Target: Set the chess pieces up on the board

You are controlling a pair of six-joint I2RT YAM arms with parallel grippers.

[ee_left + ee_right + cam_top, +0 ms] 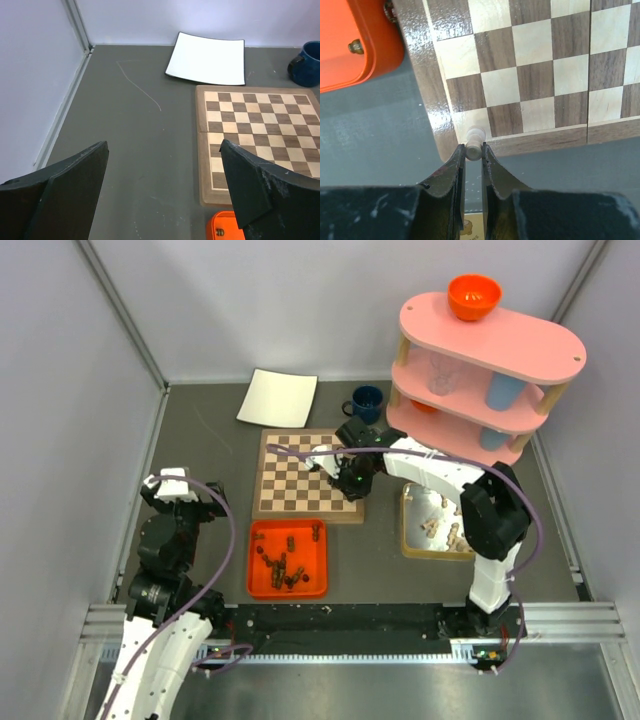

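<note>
The board (290,480) lies mid-table with no chessmen seen on it; it also shows in the left wrist view (260,135) and the right wrist view (535,75). My right gripper (473,150) is shut on a pale beige chess piece (475,142), held upright over the board's corner square by the rim. In the top view the right gripper (352,478) is over the board's right side. Dark pieces (283,565) lie in an orange tray (252,560). Pale pieces (440,528) lie in a wooden tray (405,530). My left gripper (164,145) is open and empty above the table, left of the board.
A white sheet (278,398) and a blue mug (366,402) lie behind the board. A pink tiered shelf (530,345) with an orange bowl (474,296) stands at the back right. The orange tray's corner (355,45) is next to the board's edge.
</note>
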